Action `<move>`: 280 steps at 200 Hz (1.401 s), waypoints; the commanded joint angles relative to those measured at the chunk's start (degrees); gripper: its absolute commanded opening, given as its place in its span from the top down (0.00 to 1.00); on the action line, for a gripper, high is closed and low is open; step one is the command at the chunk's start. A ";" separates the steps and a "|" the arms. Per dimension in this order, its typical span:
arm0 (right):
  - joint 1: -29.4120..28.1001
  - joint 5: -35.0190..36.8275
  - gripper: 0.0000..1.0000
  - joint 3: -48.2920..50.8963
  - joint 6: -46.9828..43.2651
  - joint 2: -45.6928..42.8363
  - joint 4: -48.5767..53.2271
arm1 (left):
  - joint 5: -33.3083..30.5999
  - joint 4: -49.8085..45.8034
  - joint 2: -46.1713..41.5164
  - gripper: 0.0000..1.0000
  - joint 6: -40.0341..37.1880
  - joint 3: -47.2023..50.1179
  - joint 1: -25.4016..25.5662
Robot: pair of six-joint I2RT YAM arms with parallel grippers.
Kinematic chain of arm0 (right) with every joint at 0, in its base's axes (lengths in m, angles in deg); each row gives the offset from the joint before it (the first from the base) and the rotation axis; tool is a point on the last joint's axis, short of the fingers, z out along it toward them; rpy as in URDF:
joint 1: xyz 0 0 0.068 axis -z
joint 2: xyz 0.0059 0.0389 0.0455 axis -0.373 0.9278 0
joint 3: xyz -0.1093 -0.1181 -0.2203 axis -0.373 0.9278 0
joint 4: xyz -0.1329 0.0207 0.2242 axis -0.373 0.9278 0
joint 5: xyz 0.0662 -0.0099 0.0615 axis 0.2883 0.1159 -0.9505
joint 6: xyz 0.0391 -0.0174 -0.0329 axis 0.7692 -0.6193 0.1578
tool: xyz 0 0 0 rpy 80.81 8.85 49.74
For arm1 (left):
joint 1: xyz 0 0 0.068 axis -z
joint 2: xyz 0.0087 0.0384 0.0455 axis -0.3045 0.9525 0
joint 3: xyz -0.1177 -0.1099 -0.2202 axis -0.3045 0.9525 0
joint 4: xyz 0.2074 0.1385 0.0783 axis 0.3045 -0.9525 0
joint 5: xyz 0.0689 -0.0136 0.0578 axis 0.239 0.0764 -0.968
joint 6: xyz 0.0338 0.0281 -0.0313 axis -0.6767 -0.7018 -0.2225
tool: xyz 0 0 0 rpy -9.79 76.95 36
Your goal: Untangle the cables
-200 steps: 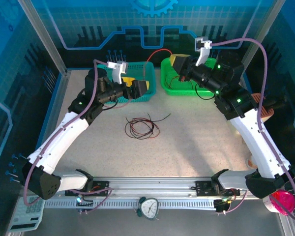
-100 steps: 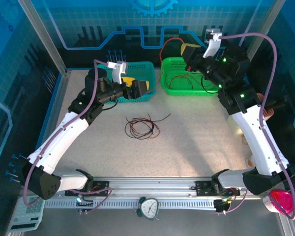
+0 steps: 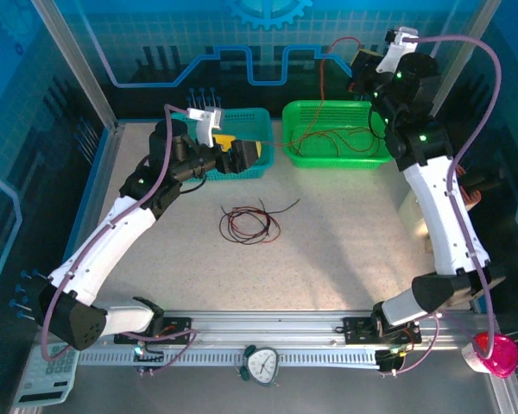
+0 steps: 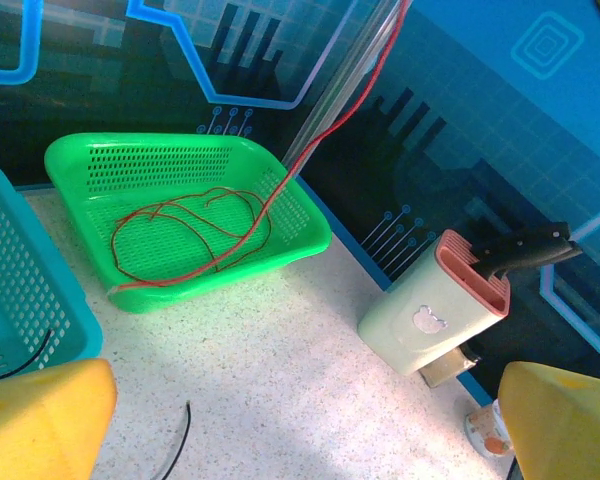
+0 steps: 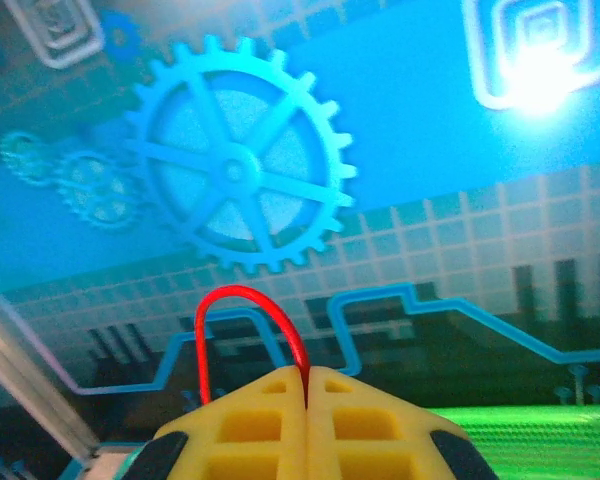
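A loose tangle of red and black cables (image 3: 249, 224) lies on the table centre. One red cable (image 4: 190, 230) coils inside the green basket (image 3: 295, 155) and climbs steeply out of it. High above that basket's back edge, my right gripper (image 3: 360, 65) is shut on this red cable (image 5: 240, 295), which arches out from between the yellow fingers (image 5: 270, 420). My left gripper (image 3: 246, 155) hovers open by the right end of the teal basket (image 3: 242, 115), its fingers (image 4: 40, 420) wide apart with nothing between them. A black cable end (image 4: 180, 440) lies on the table below it.
The teal basket (image 4: 20, 290) holds a black wire. A pale knife block (image 4: 435, 300) stands at the table's right edge, near the right arm. A clock (image 3: 261, 364) sits on the front rail, a calculator (image 3: 43, 379) at the front left.
My right gripper has swung back and to the right, drawing the red cable up out of the green basket. The left arm and the table tangle have not moved.
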State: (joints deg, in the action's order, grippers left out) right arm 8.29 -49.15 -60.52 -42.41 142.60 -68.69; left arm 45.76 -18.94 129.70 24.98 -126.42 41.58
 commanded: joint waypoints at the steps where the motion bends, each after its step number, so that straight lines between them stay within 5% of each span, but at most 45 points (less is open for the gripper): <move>1: 2.12 4.88 1.00 -0.98 2.20 2.36 -2.88 | -1.16 -0.75 -1.31 0.01 -2.03 -1.52 0.40; 149: 2.93 5.28 1.00 9.40 6.30 14.31 -1.18 | -1.24 -2.24 -2.94 0.01 -1.71 -1.02 0.40; 280: 7.72 2.49 1.00 -7.95 8.28 38.66 11.85 | -1.51 -2.08 -2.85 0.01 -1.15 0.26 0.40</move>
State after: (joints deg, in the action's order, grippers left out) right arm 13.17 -45.15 -64.92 -36.10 177.11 -62.24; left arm 44.76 -21.08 127.62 23.98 -126.40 41.58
